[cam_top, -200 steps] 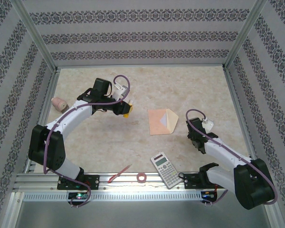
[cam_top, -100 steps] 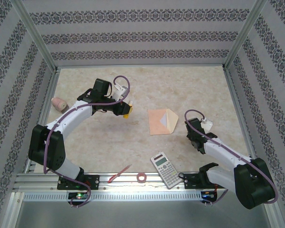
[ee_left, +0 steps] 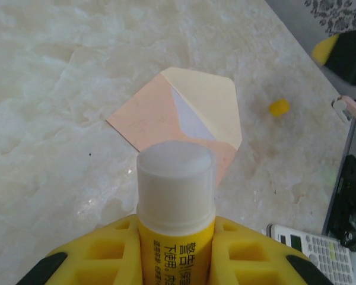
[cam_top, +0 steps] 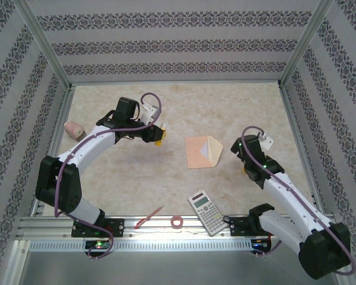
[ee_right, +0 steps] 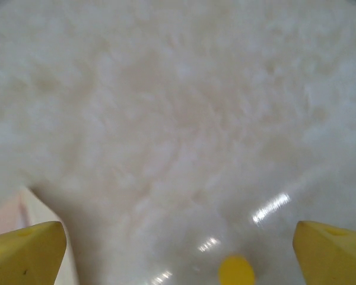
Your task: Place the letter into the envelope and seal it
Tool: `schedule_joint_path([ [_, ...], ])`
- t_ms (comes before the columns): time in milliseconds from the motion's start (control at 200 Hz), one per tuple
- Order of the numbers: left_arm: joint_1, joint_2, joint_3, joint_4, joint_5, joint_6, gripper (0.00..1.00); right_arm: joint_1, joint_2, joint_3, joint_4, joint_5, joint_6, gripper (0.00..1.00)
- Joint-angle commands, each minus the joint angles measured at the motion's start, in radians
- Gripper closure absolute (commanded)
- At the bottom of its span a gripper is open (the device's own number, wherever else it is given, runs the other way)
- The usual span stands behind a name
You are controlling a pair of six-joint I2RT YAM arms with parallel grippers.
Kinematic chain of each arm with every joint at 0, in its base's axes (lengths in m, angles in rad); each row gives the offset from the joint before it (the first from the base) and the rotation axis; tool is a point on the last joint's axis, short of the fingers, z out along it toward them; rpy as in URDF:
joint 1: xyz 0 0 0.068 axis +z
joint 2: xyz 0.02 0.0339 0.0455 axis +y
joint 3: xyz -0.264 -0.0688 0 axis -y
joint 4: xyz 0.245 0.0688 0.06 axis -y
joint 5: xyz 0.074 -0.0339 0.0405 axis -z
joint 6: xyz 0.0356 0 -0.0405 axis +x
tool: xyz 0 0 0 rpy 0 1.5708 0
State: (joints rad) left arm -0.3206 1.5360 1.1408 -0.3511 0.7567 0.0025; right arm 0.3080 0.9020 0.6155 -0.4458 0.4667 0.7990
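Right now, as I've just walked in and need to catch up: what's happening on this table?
The left gripper is clamped on a glue stick, its white tip bare and aimed upward. The envelope lies flat on the table between the arms with its cream flap open, and a white sheet, apparently the letter, sits in its mouth. The right gripper hovers open over the table beside it, with a small yellow piece lying near its fingers. Sealing is not yet done.
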Motion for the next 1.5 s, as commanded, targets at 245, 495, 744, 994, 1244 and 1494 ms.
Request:
schedule_joint_path([
  [245,0.012,-0.014,0.049,0.238,0.147,-0.169,1.0,-0.083,0.066,0.22,0.028,-0.331,-0.149,0.02],
  [495,0.015,-0.005,0.068,0.321,0.262,-0.221,1.0,-0.099,0.175,0.287,0.19,-0.691,-0.195,0.02],
  [744,0.023,0.003,0.065,0.4,0.34,-0.28,1.0,-0.124,0.251,0.278,0.443,-1.05,-0.158,0.02],
  [994,0.026,0.005,0.072,0.448,0.386,-0.313,1.0,-0.123,0.345,0.322,0.586,-1.323,-0.128,0.03],
  [1244,0.029,0.018,0.052,0.627,0.42,-0.445,1.0,-0.072,0.415,0.395,0.601,-1.453,-0.154,0.05],
  [1494,0.029,0.067,0.021,1.012,0.415,-0.728,1.0,-0.009,0.461,0.438,0.638,-1.484,-0.153,0.07],
])
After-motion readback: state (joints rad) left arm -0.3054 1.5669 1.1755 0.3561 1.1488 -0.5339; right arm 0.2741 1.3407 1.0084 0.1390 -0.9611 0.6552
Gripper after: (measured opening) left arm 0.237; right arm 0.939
